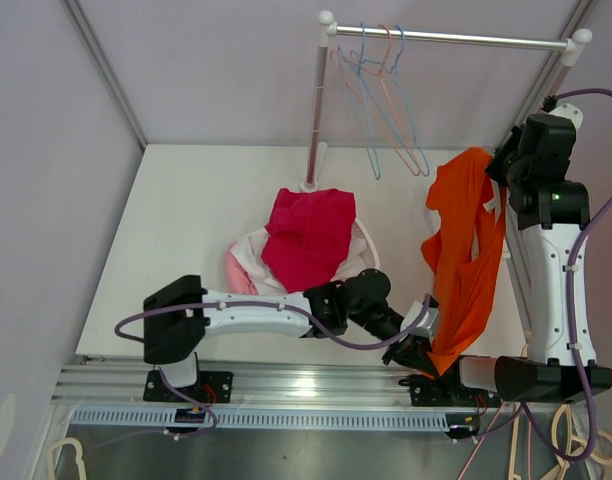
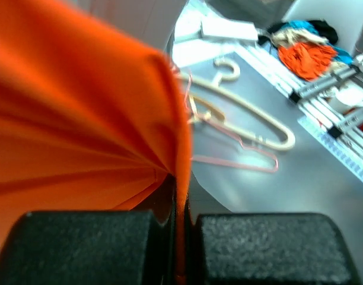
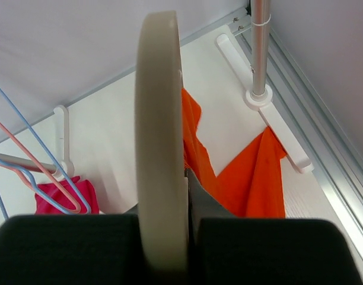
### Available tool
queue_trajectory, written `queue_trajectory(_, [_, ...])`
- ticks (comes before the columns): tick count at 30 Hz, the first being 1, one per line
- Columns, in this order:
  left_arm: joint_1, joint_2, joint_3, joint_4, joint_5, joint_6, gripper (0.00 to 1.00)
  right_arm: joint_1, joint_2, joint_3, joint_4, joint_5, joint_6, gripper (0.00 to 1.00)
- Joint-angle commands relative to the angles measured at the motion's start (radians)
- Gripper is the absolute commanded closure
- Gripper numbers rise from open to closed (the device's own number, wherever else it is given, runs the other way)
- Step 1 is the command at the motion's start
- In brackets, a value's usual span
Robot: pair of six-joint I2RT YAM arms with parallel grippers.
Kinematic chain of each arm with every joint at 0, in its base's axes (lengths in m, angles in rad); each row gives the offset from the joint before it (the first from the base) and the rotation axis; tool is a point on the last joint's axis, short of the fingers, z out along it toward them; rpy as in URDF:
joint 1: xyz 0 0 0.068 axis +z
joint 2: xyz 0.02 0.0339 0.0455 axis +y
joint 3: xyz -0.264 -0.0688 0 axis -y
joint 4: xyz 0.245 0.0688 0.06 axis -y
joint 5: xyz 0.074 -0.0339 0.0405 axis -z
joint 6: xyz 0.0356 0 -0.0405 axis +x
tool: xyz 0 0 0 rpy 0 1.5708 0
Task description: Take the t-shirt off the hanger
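Note:
An orange t-shirt [image 1: 464, 258] hangs stretched at the right of the table, between both grippers. My right gripper [image 1: 507, 165] holds its top end high up; in the right wrist view it is shut [image 3: 172, 249] on a cream hanger [image 3: 161, 136], with the orange t-shirt [image 3: 252, 178] hanging below. My left gripper [image 1: 423, 352] is well above the table top at the near table edge, shut on the shirt's bottom hem. In the left wrist view the orange cloth [image 2: 80, 119] is pinched between the black pads [image 2: 276, 249].
A clothes rail [image 1: 446, 38] with several thin wire hangers [image 1: 386, 95] stands at the back. A pile of magenta and white clothes [image 1: 306, 240] lies mid-table. Spare hangers [image 2: 241, 124] and a heap of clothes [image 2: 306, 50] lie beyond the table's near edge.

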Motion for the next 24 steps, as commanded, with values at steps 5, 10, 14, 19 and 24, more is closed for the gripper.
queue_trajectory(5, [-0.087, 0.028, 0.175, -0.265, 0.348, 0.034, 0.99, -0.003, 0.008, 0.054, 0.137, 0.053, 0.006, 1.0])
queue_trajectory(10, [-0.123, 0.033, 0.324, -0.342, 0.26, 0.05, 0.99, 0.029, 0.031, 0.053, 0.14, 0.085, 0.002, 1.0])
queue_trajectory(14, [-0.107, 0.017, 0.462, -0.447, 0.073, 0.042, 0.99, 0.113, -0.011, -0.051, 0.204, 0.155, -0.009, 1.0])
queue_trajectory(19, [-0.107, 0.178, 0.869, -0.687, -0.069, 0.044, 0.99, 0.182, -0.023, -0.064, 0.232, 0.22, -0.026, 1.0])
queue_trajectory(24, [-0.052, 0.143, 0.795, -0.674, -0.145, -0.018, 0.99, 0.209, -0.047, -0.084, 0.255, 0.248, -0.047, 1.0])
